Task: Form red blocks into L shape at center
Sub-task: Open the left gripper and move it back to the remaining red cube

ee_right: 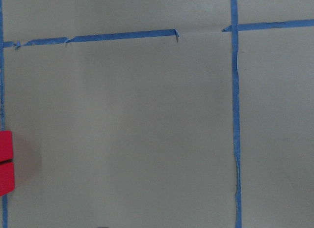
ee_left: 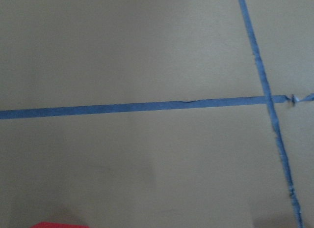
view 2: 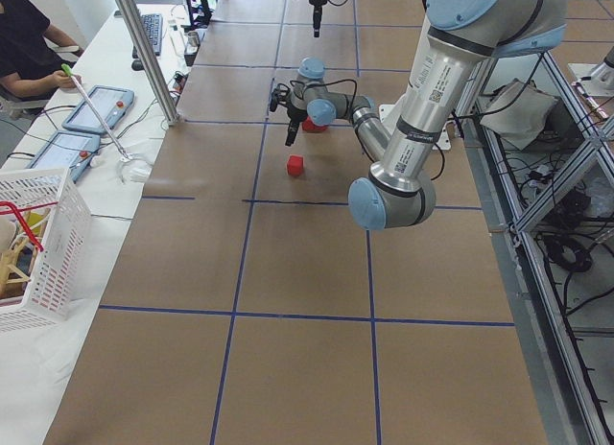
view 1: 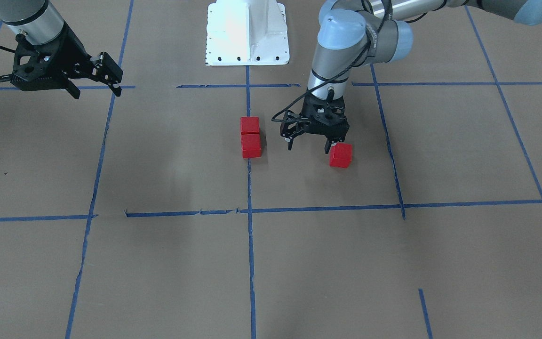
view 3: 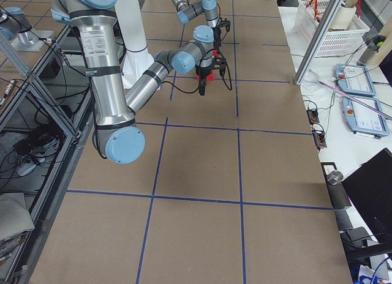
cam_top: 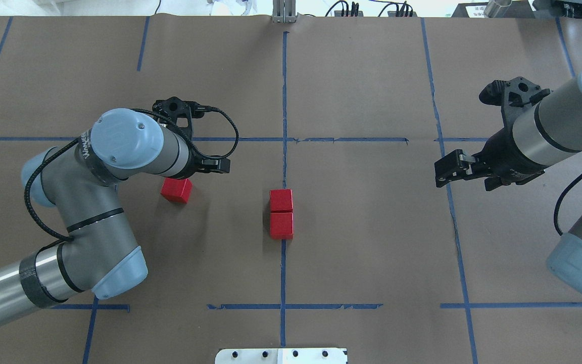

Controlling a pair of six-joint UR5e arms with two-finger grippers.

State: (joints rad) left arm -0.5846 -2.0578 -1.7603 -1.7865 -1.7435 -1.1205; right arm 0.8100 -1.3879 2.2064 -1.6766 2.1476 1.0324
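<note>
Two red blocks [view 1: 251, 136] lie touching end to end on the long blue tape line [view 1: 250, 188] at the center; the overhead view shows the same pair [cam_top: 281, 213]. The third red block [view 1: 340, 155] lies alone on the paper to my left. My left gripper [view 1: 308, 149] hangs open well above the table. That lone block [cam_top: 176, 190] lies well below the fingertips, outside the gap. A red sliver [ee_left: 54, 224] of it shows at the left wrist view's bottom edge. My right gripper [view 1: 97, 92] is open and empty, raised far off to the side.
The white robot base [view 1: 247, 33] stands behind the pair. Beyond the table's far edge, a side bench holds a white basket [view 2: 38, 234] and tablets [view 2: 96, 114], and a person [view 2: 29, 42] sits there. A metal pole [view 2: 144, 52] rises at that edge.
</note>
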